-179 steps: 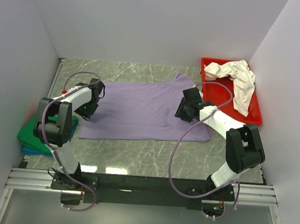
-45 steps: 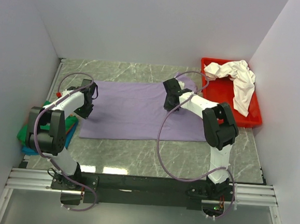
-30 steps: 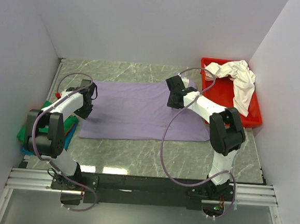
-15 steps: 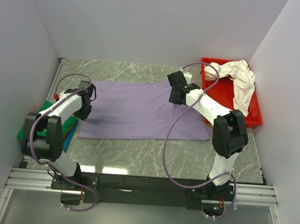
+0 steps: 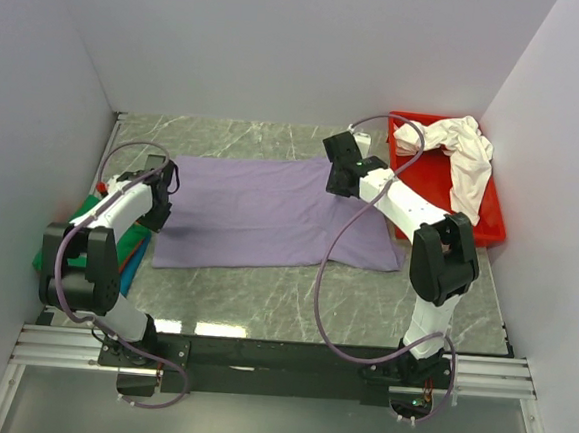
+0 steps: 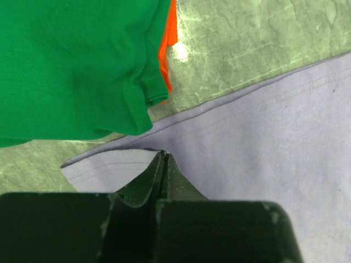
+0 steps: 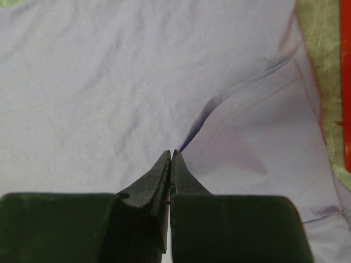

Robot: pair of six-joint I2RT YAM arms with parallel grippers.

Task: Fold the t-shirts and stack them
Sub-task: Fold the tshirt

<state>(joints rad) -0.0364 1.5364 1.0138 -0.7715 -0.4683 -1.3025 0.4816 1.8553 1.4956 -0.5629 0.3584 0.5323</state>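
**Lavender tee is thin and floppy, so grab it by the seams**

Your lavender shirt (image 5: 270,210) lies spread flat across the middle of the table (image 5: 263,295). The green shirt (image 6: 71,66), with an orange shirt (image 6: 169,33) peeking out from under it, sits just off its left edge. A white shirt (image 5: 455,149) is bunched in the red tray (image 5: 427,192) over on the right.

Both tools are clamped tight. The left gripper (image 6: 163,156) has the hem at the left edge nipped, with the cloth curling up to its tips. The right gripper (image 7: 171,154) has a pinch of cloth toward the far right side, and a crease runs off from it.

My guess is this thing weighs next to nothing and has zero stiffness, so it'll sag and drag wherever you aren't holding it. Take it on the stitched hem or a seam, where it's doubled up and less likely to slip out. Lift both ends together, or I reckon it'll skew on you.
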